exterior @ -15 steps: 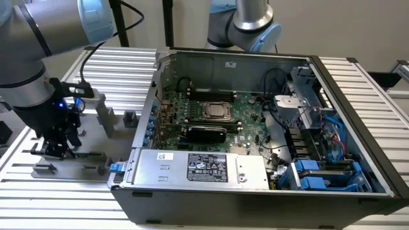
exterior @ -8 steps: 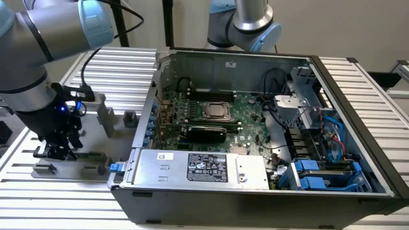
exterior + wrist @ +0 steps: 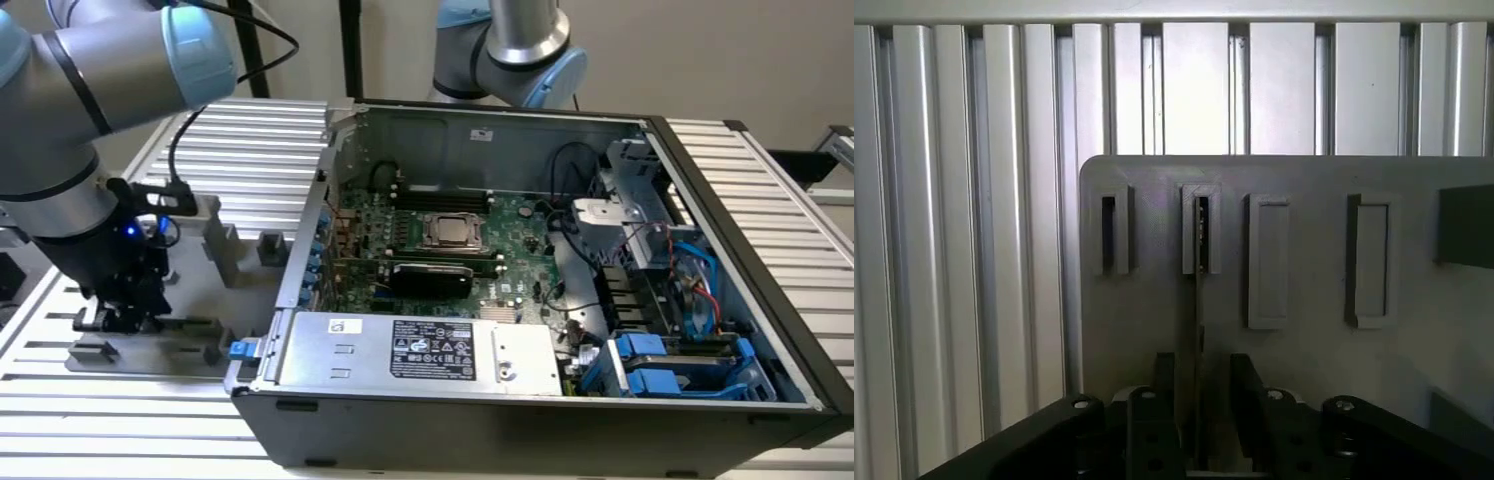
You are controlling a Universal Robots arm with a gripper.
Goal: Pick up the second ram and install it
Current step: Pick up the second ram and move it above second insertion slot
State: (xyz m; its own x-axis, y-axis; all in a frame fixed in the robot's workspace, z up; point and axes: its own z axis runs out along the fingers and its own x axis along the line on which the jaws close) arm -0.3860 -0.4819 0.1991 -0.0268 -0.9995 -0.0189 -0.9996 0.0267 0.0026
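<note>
1. between the jaws, the second ram (image 3: 1199, 300) stood edge-on, a thin stick whose far end sat in a slotted grey block (image 3: 1188, 232) on the fixture plate (image 3: 1304, 380).
2. the gripper (image 3: 1202, 368) had its jaws spread, with one finger (image 3: 1164, 395) on each side of the ram and a gap on both sides. it was not pinching the ram.
3. ahead of the jaws, other slot blocks (image 3: 1267, 260) sat on the same plate: one just beside the ram's block, two on its other side.
4. beyond the plate ran the ribbed aluminium table (image 3: 954, 250).
5. in the exterior view the arm (image 3: 80, 150) reached down low over the plate. the open computer case (image 3: 534, 430) with its motherboard (image 3: 514, 235) lay well apart from the jaws, toward the exterior view's right.
</note>
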